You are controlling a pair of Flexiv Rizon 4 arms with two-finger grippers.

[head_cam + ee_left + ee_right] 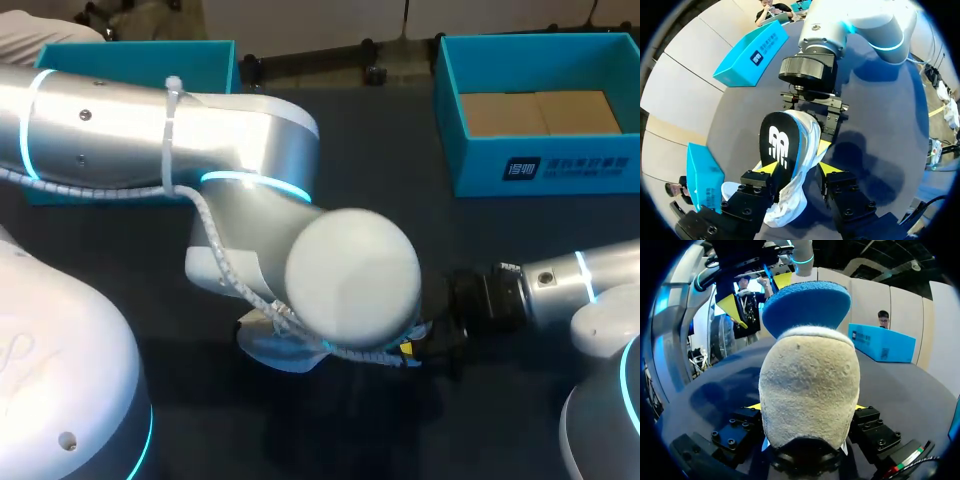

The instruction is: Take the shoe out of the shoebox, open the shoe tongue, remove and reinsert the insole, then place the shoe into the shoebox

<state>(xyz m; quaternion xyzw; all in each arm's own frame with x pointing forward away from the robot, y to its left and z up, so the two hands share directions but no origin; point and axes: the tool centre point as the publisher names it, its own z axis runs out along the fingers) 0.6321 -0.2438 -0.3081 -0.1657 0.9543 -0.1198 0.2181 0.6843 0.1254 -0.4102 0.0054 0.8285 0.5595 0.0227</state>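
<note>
My right claw [807,406] grips the shoe [810,380] over the near middle of the desk [400,170]. The insole [780,145] sticks out. My left claw [800,169] straddles it; I cannot tell whether it is clamped.

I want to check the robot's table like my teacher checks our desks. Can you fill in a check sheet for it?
Surface: dark table, much of it hidden under the left arm in the head view.
Job's things: shoe with its insole sticking up out of it; open blue shoebox at the far right with cardboard inside.
Clutter: second blue box at the far left.
Grippers: right gripper shut on the shoe's heel end; left gripper around the insole and shoe, grip unclear.
Cables: white wrapped cable tied along the left arm.
Surroundings: nothing seen reaching over the table.
</note>
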